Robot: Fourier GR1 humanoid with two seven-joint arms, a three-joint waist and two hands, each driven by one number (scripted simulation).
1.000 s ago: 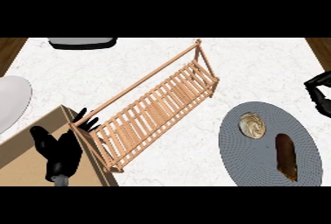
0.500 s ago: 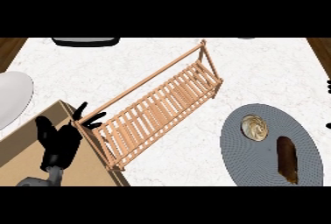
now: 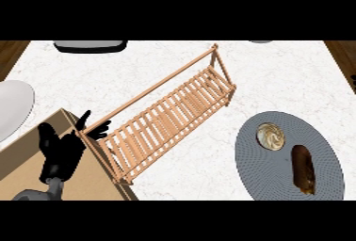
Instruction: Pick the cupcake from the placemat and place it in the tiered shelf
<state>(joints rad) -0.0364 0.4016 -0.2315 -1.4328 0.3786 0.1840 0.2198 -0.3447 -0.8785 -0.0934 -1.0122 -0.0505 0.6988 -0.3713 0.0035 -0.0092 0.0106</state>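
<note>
Head view: left hand (image 3: 61, 151) at lower left, over a tan box-like surface (image 3: 28, 155), fingers straight and spread, pointing up-right toward the near end of the shelf, holding nothing. Grey forearm barely shows at the bottom edge. Right hand not visible.

Tiered shelf (image 3: 170, 115): wooden slatted rack, lying diagonally on the white marble counter (image 3: 278, 75) from lower left to upper right, nothing on its slats.

Placemat (image 3: 327, 162): grey oval at lower right. Cupcake (image 3: 271, 135) sits on its upper part, swirled cream top. Just below-right of it, apart, a long brown pastry (image 3: 303, 169).

White plate (image 3: 10, 110) at left edge, dark tray-like object (image 3: 90, 46) at top edge. No readable writing anywhere.
</note>
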